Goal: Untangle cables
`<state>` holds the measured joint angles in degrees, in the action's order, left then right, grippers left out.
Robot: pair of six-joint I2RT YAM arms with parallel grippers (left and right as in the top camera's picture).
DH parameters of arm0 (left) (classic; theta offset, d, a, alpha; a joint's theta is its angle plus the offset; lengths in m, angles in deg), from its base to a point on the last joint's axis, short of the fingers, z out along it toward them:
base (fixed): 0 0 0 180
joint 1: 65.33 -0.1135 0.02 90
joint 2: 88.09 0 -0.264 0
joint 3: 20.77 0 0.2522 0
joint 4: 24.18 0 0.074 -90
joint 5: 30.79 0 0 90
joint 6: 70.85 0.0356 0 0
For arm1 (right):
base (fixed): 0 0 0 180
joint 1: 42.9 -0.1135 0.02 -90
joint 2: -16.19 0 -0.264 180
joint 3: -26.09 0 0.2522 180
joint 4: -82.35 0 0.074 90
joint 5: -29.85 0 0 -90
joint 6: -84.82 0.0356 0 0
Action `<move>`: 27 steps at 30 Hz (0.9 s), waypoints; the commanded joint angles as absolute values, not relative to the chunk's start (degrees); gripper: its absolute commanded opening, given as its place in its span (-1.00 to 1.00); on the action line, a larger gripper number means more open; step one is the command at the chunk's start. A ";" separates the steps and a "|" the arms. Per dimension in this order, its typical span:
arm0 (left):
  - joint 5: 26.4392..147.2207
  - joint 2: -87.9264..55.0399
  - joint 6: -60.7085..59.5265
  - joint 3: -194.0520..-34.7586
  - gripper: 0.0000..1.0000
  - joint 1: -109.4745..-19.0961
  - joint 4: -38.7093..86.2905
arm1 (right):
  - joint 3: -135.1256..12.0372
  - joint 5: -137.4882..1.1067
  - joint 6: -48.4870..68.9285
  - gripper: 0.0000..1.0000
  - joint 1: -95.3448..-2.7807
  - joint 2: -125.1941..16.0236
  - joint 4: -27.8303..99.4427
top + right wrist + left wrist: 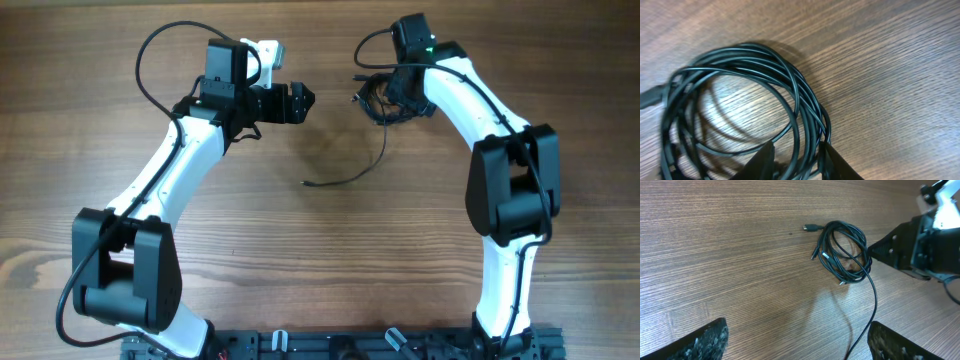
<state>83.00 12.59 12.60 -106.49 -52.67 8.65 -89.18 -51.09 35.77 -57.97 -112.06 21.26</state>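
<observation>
Several strands of the cables (747, 57) are being closed on by right fingers (762, 162); left fingers (700, 342) are spread open. If lifted, everything may be dragged along and knots tightened.

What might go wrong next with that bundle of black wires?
The right gripper seems to be closing around several strands of the coiled cables at once, so pulling might drag the whole bundle or tighten it. The open left gripper holds nothing to steady it. The loose tail could snag.
</observation>
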 commanded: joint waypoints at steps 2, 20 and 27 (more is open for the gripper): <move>82.31 12.42 12.69 -106.76 0.81 -52.84 8.30 | -89.16 -51.61 36.86 -0.39 -58.06 -115.73 21.44; 82.31 12.42 12.69 -106.76 0.85 -52.84 8.30 | -90.12 -57.34 35.31 -0.91 -57.77 -113.94 26.09; 83.88 12.42 12.80 -106.76 0.96 -52.87 8.24 | -94.12 -58.19 30.98 -0.91 -57.77 -105.85 27.27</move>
<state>83.03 12.59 12.62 -106.49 -52.69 8.63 -89.58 -56.31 34.42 -57.97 -113.26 27.14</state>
